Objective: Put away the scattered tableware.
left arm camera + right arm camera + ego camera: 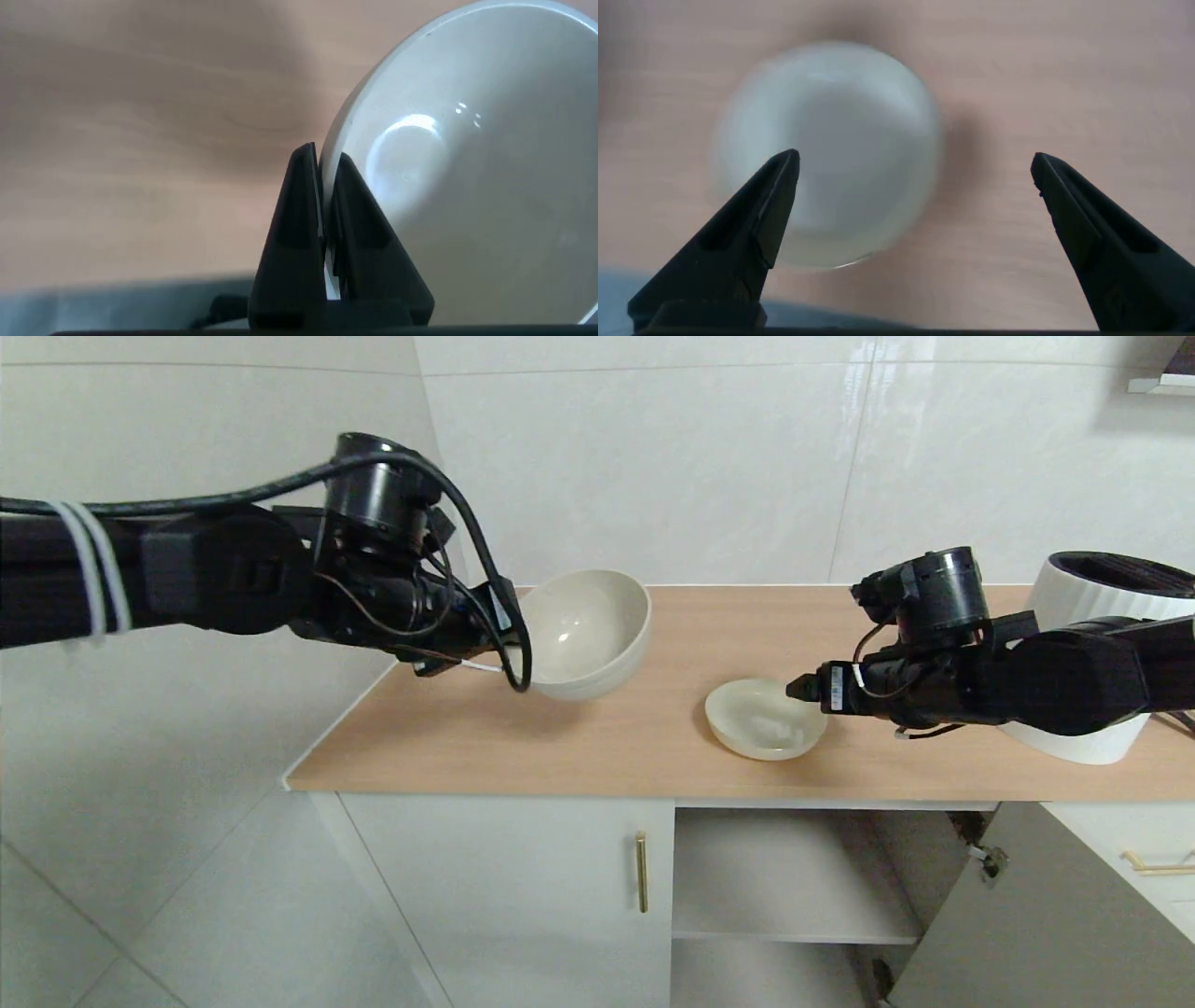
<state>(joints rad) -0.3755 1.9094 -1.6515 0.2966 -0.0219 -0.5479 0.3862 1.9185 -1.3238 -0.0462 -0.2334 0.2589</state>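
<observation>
A large white bowl (590,633) is tipped on its side over the back left of the wooden counter (653,747). My left gripper (509,644) is shut on its rim. In the left wrist view the two fingers (304,201) pinch the rim of the large bowl (467,177). Whether the bowl's underside touches the counter I cannot tell. A small pale bowl (766,717) stands upright near the counter's front. My right gripper (803,689) hovers over its right edge. In the right wrist view this gripper (913,161) is wide open above the small bowl (831,187), holding nothing.
A white round appliance (1106,616) with a dark top stands on the counter's right end, behind my right arm. Below, a cabinet door (1036,915) hangs open, showing a shelf (794,873). A closed door with a gold handle (641,871) is to its left. The counter ends at its left edge (313,751).
</observation>
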